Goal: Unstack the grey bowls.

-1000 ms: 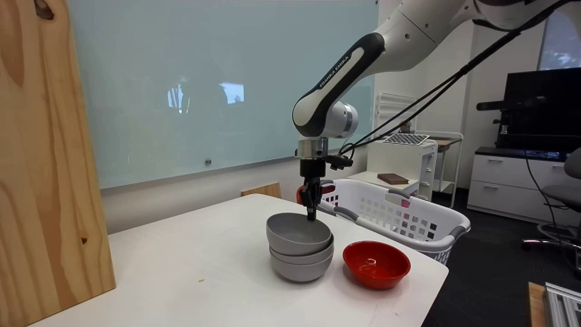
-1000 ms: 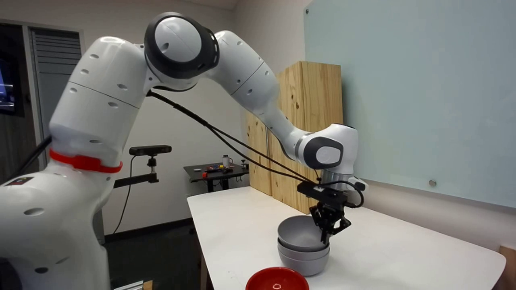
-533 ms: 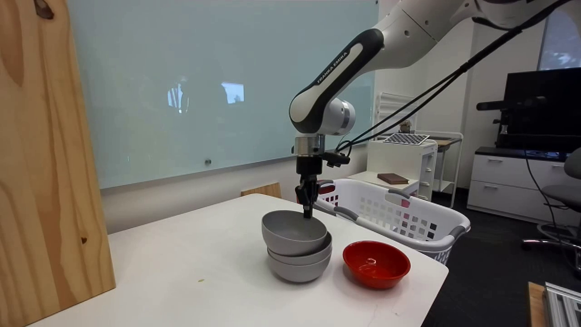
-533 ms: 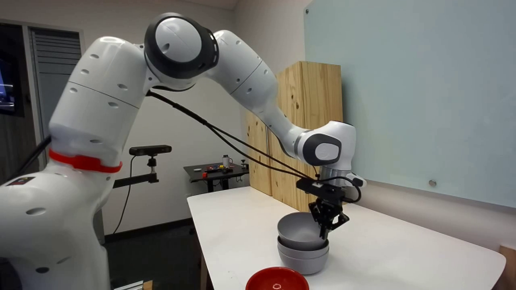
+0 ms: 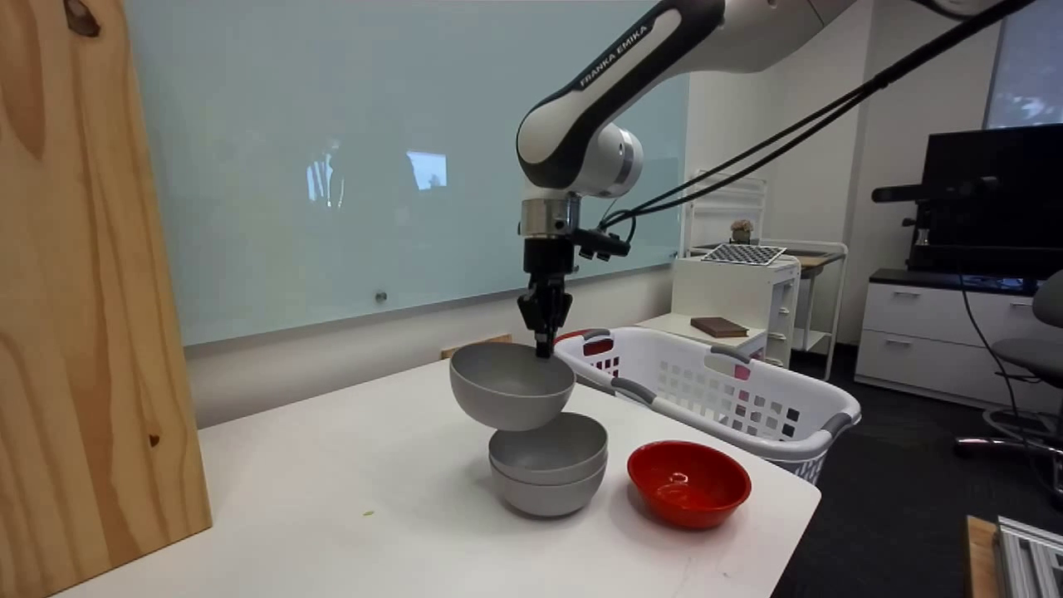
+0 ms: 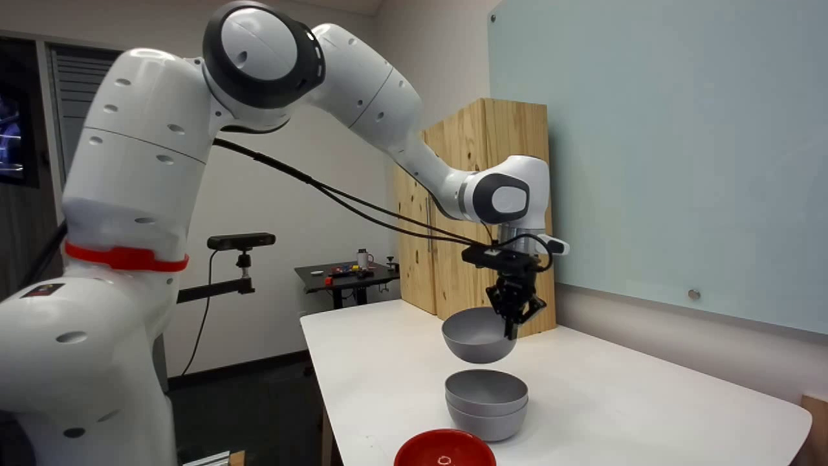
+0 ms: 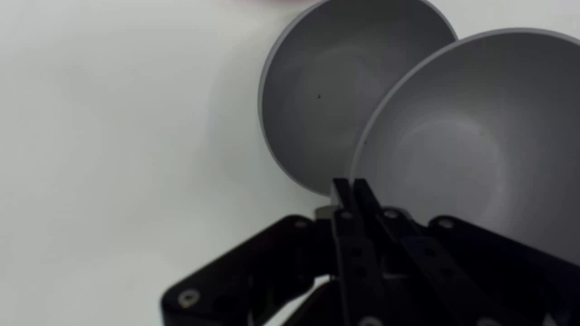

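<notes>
My gripper [image 5: 544,350] is shut on the rim of a grey bowl [image 5: 508,397] and holds it in the air, slightly tilted. In an exterior view a gap shows between this bowl [image 6: 477,349] and the two grey bowls below. Those two stay nested on the table, an upper one [image 5: 552,453] inside a lower one [image 5: 548,498]. In the wrist view the fingertips pinch the held bowl's rim [image 7: 376,111], one inside and one outside. The held bowl covers part of the upper stacked bowl [image 7: 335,90] there. The lower stacked bowl is hidden in the wrist view.
A red bowl [image 5: 689,486] stands on the white table [image 5: 374,457] beside the stack, near the table edge. A white slotted basket [image 5: 731,432] stands beyond that edge. Wooden cabinets [image 6: 517,149] stand at one end, and a glass board [image 5: 415,208] hangs behind.
The gripper has risen with the top grey bowl, lifting it off the stack and shifting it left in both exterior views. The two lower grey bowls and the red bowl have stayed nearly still.
</notes>
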Motion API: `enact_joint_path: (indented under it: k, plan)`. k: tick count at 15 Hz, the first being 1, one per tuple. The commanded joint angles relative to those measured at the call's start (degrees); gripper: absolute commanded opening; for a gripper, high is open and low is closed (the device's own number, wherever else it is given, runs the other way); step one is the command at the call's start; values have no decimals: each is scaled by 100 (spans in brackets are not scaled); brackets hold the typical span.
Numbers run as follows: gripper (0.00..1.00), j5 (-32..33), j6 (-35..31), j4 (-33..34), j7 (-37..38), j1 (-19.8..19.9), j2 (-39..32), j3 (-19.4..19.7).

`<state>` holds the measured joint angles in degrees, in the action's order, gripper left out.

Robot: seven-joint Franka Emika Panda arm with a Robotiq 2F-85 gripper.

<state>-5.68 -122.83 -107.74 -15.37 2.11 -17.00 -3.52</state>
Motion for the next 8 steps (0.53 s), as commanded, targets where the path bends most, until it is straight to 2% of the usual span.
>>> enact_joint_path:
  k: [1,8]
  plan:
    - [1,193,358,4,481,-170,242,53]
    - [1,280,640,-311,1156,-377,737,22]
